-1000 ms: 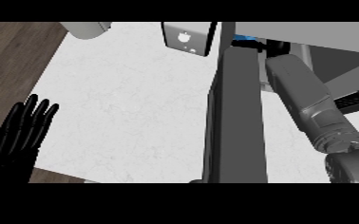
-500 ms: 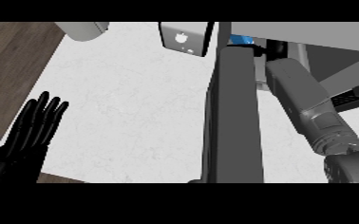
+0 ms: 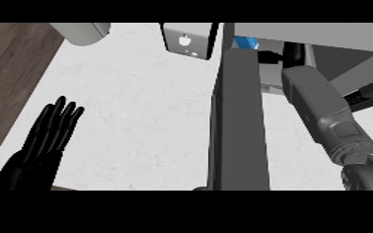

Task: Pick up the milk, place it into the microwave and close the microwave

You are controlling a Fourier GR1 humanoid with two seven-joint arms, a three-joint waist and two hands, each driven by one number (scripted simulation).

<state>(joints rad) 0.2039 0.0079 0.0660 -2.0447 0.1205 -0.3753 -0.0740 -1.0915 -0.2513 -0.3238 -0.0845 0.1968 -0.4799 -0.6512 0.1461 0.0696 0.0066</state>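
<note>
Head view: our right forearm [image 3: 320,113] reaches past the microwave door [image 3: 239,123] into the microwave, where the blue milk [image 3: 246,43] just shows; the right hand is hidden, so we cannot tell its state. We should draw the right hand out, then close the door. Our left hand [image 3: 47,138] rests released at lower left; a grey box [image 3: 188,40] stands at the top centre.

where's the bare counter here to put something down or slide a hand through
The widest bare stretch is the white counter, bordered by the left robot hand at lower left, the grey container and the apple-marked carton along the top, and the open microwave door at right. Right of that door it is crowded: the right forearm fills the gap.
</note>
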